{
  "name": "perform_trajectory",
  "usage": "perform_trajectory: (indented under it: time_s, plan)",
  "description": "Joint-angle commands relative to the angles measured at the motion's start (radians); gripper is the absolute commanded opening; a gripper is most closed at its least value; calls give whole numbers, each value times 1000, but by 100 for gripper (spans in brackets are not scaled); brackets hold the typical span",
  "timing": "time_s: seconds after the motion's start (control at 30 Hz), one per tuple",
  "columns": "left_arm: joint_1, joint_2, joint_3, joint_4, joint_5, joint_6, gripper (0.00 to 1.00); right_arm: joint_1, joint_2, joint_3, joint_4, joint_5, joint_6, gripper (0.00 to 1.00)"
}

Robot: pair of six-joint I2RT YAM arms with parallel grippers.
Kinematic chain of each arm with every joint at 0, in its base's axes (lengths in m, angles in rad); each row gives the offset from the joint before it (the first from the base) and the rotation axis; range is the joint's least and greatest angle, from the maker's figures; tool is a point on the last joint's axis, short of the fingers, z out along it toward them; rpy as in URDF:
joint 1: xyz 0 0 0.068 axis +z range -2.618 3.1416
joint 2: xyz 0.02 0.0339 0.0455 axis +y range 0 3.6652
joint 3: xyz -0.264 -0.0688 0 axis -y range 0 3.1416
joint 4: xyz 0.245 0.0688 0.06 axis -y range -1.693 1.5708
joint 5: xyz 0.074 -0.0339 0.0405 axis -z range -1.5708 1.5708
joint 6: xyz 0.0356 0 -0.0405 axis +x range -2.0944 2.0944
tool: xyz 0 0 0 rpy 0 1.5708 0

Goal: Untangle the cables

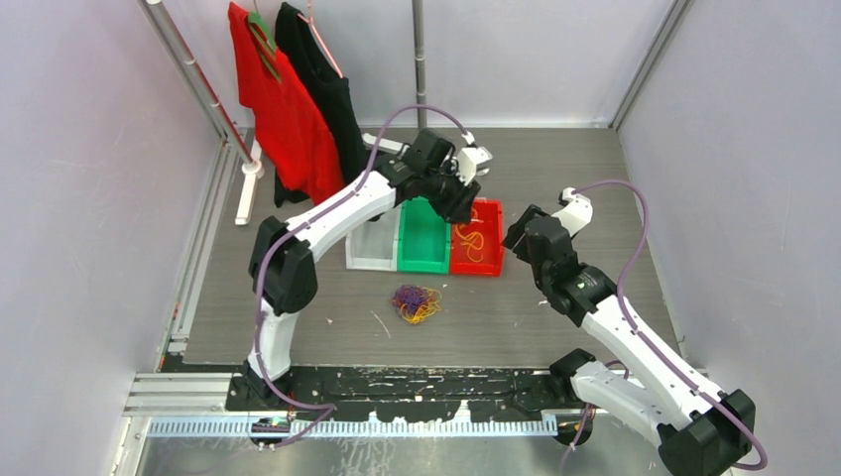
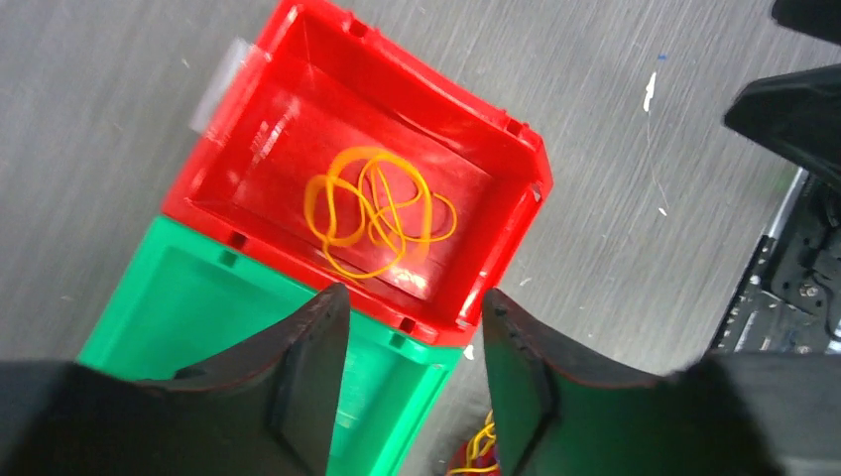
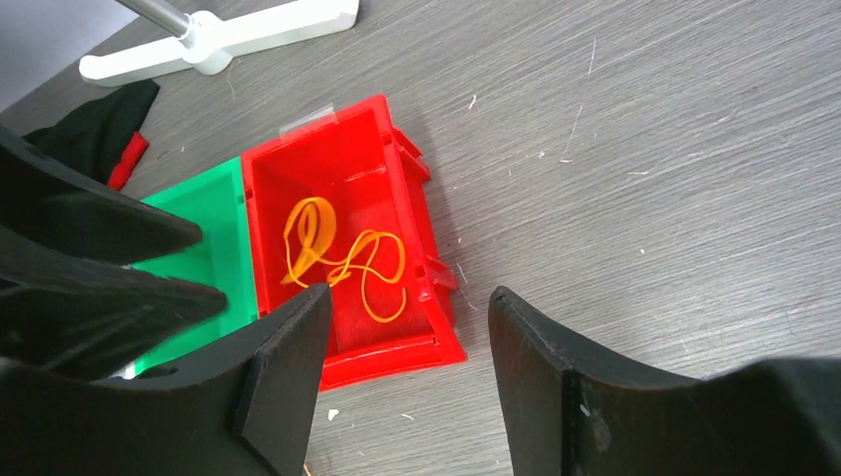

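Note:
A tangled wad of orange-yellow, dark purple and red cables lies on the grey table in front of the bins; its edge shows in the left wrist view. A loose orange cable lies alone in the red bin, also seen in the left wrist view and the right wrist view. My left gripper hovers above the red and green bins, open and empty. My right gripper is open and empty, just right of the red bin.
A green bin and a clear bin stand left of the red one. A rack with a red shirt and a black shirt stands at the back left, with its white foot on the table.

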Motion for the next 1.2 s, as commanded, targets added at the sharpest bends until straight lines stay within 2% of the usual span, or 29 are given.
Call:
perform_trajectory:
  time_s: [0.0, 0.13, 0.27, 0.4, 0.5, 0.6, 0.7, 0.87, 0.97, 1.17]
  plan:
    - [-1, 14, 133, -179, 32, 47, 56, -5, -28, 11, 39, 17, 8, 65]
    - [40, -53, 148, -311, 194, 51, 62, -6, -14, 17, 50, 3, -2, 64]
    - [94, -154, 115, -418, 252, 94, 62, -4, 24, 25, 78, -63, -17, 61]
    - [133, -277, -57, -477, 239, 179, 58, 24, 76, 37, 96, -133, -16, 57]
    - [135, -383, -279, -440, 201, 228, 50, 122, 108, 18, 144, -116, -16, 53]
    - [133, -452, -481, -376, 198, 189, 45, 230, 153, 5, 193, -80, -16, 53]
    - [123, -492, -604, -295, 190, 144, 42, 295, 189, -20, 252, -80, -9, 53]
    - [115, -499, -696, -172, 172, 80, 35, 341, 203, -57, 305, -56, -7, 52]
    - [114, -500, -737, -116, 193, 43, 34, 349, 186, -91, 328, -64, -5, 51]
    - [101, -533, -840, -3, 214, 19, 45, 366, 197, -167, 392, -152, 56, 50]
